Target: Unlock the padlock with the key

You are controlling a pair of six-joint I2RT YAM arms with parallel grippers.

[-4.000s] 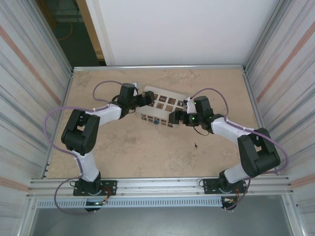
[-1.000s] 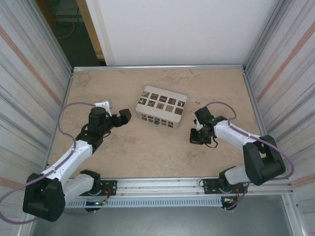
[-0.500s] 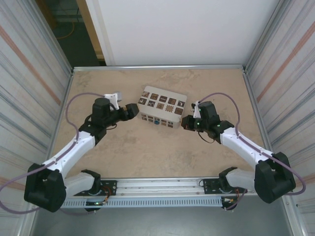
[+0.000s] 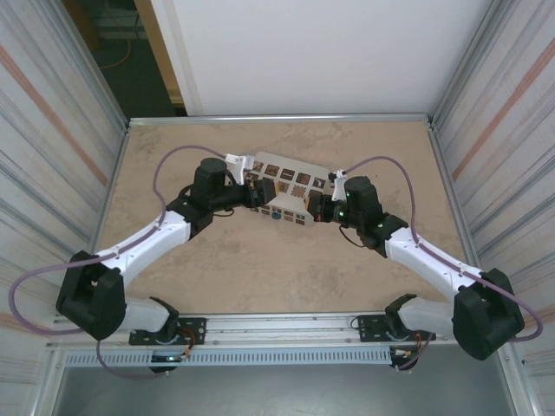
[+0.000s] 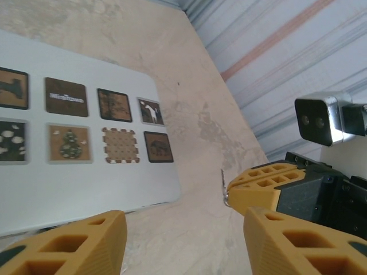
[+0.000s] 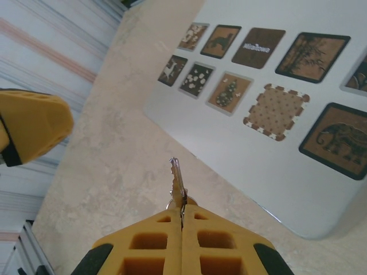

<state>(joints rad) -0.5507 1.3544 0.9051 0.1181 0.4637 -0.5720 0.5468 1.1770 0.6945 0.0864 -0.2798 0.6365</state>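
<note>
A small silver key (image 6: 178, 182) sticks out from between the fingers of my right gripper (image 6: 182, 213), which is shut on it. The key (image 5: 223, 184) points towards the left arm, just off the right end of a white box (image 4: 299, 198) topped with patterned tiles. My left gripper (image 5: 182, 230) is open with nothing between its fingers, held over the box's left part (image 5: 86, 166). In the top view the left gripper (image 4: 253, 192) and right gripper (image 4: 319, 210) face each other across the box. A small blue fitting (image 4: 274, 214) sits on the box's near side; whether it is the padlock I cannot tell.
Metal walls (image 4: 486, 130) enclose the beige table (image 4: 260, 269) on both sides, with a white panel behind. The right wrist camera (image 5: 321, 117) hangs above the right gripper. One yellow left finger (image 6: 31, 123) shows at the left of the right wrist view.
A second ago the right gripper was low on the table where the key lay; it now holds the key by the box. The left gripper swung in from the left to the box.
</note>
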